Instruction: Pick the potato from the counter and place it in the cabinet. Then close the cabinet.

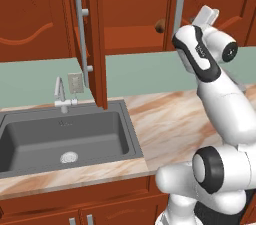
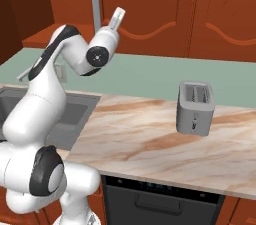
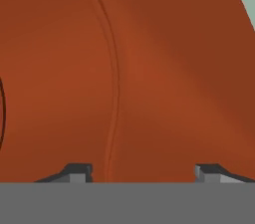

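The potato, a small brown lump, lies on the bottom shelf inside the open cabinet, just left of the right door's silver bar handle. The left door stands swung out over the sink. My gripper is raised to cabinet height, right of the potato and close in front of the right door. In the hand view the gripper is open, its fingertips far apart with nothing between them, facing the door's arched panel. From the right base view the gripper points up at that door.
The marbled counter holds a dark grey sink with a faucet at the left. A silver toaster stands at the right. A dishwasher front sits under the counter.
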{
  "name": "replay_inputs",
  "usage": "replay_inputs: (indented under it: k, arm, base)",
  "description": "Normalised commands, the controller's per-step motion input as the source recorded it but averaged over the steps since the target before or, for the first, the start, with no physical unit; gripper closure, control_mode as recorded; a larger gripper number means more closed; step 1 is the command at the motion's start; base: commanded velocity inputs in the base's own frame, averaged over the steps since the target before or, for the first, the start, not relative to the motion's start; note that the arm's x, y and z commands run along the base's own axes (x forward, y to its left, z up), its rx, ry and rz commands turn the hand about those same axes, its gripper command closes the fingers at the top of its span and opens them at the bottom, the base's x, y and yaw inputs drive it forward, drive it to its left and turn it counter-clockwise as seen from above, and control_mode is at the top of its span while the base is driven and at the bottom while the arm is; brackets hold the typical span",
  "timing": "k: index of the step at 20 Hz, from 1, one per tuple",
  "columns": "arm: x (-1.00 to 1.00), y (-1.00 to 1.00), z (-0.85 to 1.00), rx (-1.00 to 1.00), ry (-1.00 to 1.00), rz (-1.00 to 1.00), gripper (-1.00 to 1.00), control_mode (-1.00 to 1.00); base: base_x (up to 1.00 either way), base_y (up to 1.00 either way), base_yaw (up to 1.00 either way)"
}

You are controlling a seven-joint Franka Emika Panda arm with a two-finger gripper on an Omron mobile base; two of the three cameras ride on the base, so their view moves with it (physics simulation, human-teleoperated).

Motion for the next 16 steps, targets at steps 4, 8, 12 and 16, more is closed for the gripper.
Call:
replay_inputs:
  k: [4, 8, 12, 16]
  arm:
    - [0.64, 0.0, 0.0, 0.06, 0.0, -0.08, -1.0, -1.0]
    - [-0.23, -0.11, 0.02, 0.05, 0.01, -0.04, -1.0, -1.0]
    - [-1.0, -0.22, 0.32, 0.0, 0.01, 0.0, -1.0, -1.0]
    - [-1.0, -0.1, 0.56, 0.0, 0.04, 0.0, -1.0, -1.0]
  base:
    - [0.0, 0.0, 0.0]
    - [0.0, 0.0, 0.0]
    - [0.0, 0.0, 0.0]
    - [0.0, 0.0, 0.0]
